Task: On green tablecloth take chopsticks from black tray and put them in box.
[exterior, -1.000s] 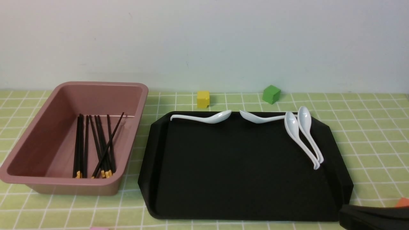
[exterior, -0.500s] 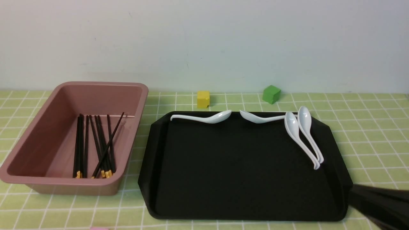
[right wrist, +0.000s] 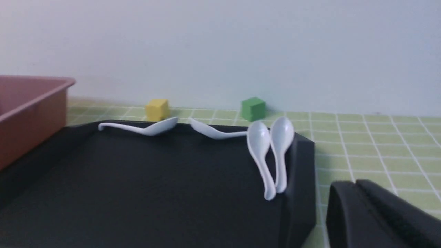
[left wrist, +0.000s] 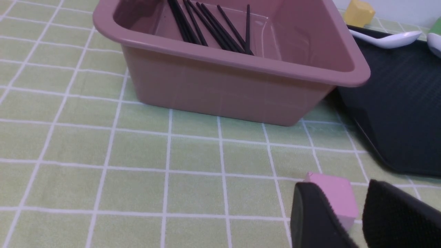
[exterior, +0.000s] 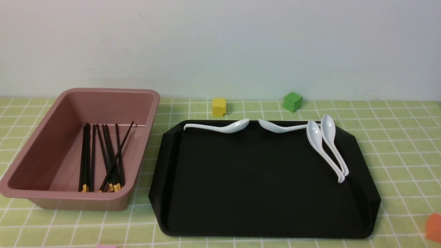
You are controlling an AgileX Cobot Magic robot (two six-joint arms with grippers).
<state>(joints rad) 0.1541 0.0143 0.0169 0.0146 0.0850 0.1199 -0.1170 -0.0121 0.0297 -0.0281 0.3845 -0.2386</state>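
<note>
The long thin black chopsticks with yellow-gold bands lie in the deep dusty-pink rectangular plastic box at the left of the front frame, gold-banded ends toward the near wall. One chopstick crosses others at an angle. The box stands on the light yellow-green tablecloth with thin white grid lines.

The large matte black tray with cut-off corners occupies the centre of the frame. Four white ceramic spoons rest on it: one spoon at the upper left of the tray, one along its upper edge, and a side-by-side pair at its upper right.

A yellow cube and a green cube sit beyond the tray, in the upper part of the frame. An orange block is at the lower right edge; a pink block is at the lower left.

The left gripper is spread, nothing between its fingers. The right gripper has its fingertips pressed together.
</note>
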